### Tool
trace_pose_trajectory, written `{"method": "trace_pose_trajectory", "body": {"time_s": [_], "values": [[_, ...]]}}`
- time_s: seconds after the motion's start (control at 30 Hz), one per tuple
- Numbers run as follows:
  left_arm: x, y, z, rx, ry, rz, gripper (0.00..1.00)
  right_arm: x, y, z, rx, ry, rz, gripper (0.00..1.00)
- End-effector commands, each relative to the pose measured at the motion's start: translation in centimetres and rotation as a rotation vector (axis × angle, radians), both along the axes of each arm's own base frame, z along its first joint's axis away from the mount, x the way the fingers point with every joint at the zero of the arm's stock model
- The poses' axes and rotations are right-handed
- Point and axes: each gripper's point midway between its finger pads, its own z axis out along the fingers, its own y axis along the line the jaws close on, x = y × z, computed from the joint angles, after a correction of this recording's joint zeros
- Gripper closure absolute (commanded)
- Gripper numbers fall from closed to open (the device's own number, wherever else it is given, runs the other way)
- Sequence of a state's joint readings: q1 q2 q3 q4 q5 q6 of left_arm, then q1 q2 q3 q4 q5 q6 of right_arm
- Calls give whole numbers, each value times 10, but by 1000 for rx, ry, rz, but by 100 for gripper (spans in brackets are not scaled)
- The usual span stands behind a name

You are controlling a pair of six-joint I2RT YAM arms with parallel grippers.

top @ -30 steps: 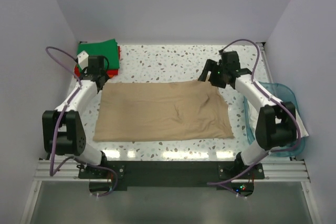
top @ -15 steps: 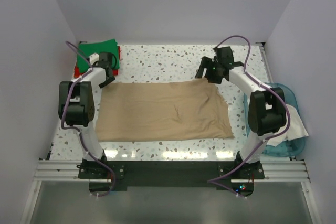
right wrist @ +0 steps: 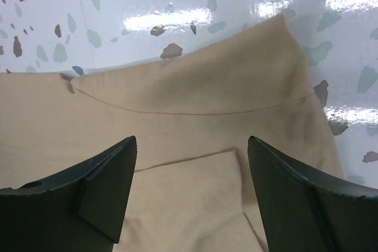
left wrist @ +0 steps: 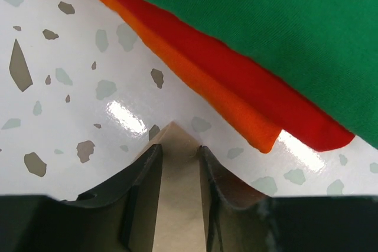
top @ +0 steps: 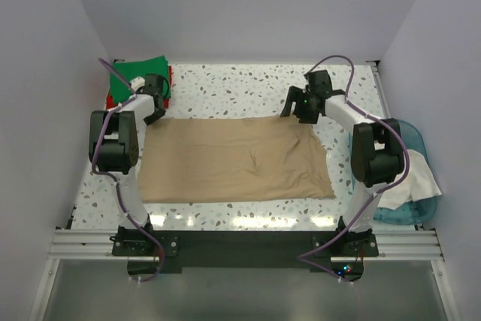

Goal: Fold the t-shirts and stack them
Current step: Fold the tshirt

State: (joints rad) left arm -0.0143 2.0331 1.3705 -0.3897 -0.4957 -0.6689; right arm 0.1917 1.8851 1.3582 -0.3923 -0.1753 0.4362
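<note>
One blue tub (top: 402, 129) sits off the right edge of the tan shirt (top: 233, 159), and one whitish shirt (top: 421, 178) lies bunched in it, spilling toward its right rim. Four shirts show in all: one tan, one green, one red-orange and one whitish. The tan shirt lies spread flat across the middle of the speckled table (top: 240, 84). Just beyond its far left corner the green shirt (top: 143, 71) lies folded on top of the red-orange shirt (left wrist: 236, 95), whose edge sticks out from under it.

Both arms reach forward from their bases, elbows raised, to the tan shirt's far edge. The left gripper (left wrist: 179, 151) is at the far left corner, its fingers drawn close together and closing on the tip of that corner between them. The right gripper (right wrist: 192, 146) hangs over the far right corner, its fingers spread wide with the cloth lying loose beneath them
</note>
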Motion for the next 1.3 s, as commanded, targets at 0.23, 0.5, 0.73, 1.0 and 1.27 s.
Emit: {"method": "trace_pose_trajectory", "body": {"time_s": [0.23, 0.5, 0.73, 1.0, 1.27], "values": [[12, 9, 12, 35, -21, 10, 85, 40, -28, 4, -24, -55, -54, 21], [9, 8, 14, 27, -18, 2, 98, 60, -35, -8, -54, -38, -62, 21], [6, 9, 18, 27, -22, 0, 100, 67, -28, -27, -28, 13, -52, 29], [7, 9, 25, 21, -46, -6, 100, 64, -32, -26, -45, 26, -79, 63], [21, 4, 50, 3, -132, -31, 100, 80, -34, 9, -44, -53, -90, 91]]}}
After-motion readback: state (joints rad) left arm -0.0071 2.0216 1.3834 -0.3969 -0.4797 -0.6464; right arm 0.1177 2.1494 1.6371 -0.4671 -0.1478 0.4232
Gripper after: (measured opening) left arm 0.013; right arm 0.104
